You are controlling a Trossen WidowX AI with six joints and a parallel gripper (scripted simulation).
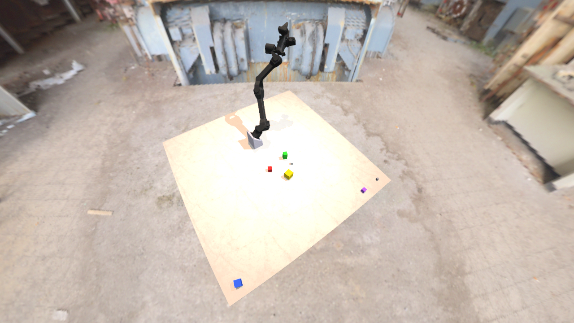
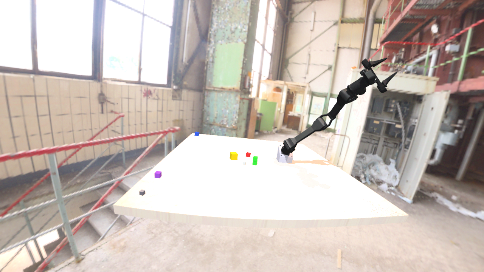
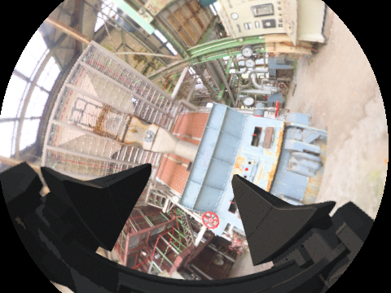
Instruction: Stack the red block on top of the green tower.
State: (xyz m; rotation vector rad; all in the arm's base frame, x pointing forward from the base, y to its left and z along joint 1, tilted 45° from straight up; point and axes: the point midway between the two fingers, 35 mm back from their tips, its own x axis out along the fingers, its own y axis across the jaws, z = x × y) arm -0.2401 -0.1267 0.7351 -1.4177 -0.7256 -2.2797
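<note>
My gripper (image 2: 381,71) is up high, arm (image 2: 333,111) stretched up and back from the base (image 2: 284,157), well away from the blocks. Jaws spread wide, nothing btwn them. Wrist view: both fingers are dark wedges w/ open air in the gap, only bldg clutter behind, no board and no blocks visible there.

Red block (image 1: 269,169) sits on the board (image 1: 248,241), on its own, touching nothing. Green tower (image 1: 284,154) stands upright near it, closer to my base, w/ a clear gap to red. In the exterior view the tower (image 2: 255,160) reads as taller than one cube; red (image 2: 248,154) is just beside it, apart.

Yellow block (image 1: 288,173) is near red on the side away from my base, bigger than red, not touching. A tiny grey bit (image 1: 291,163) lies btwn green and yellow; too small to say what it is.

Further out: purple block (image 1: 363,189) and a small dark block (image 1: 376,179) close together by one board edge, blue block (image 1: 237,283) alone at the far corner.

Containers: none I can make out on the board, everything lies loose on the flat top.
</note>
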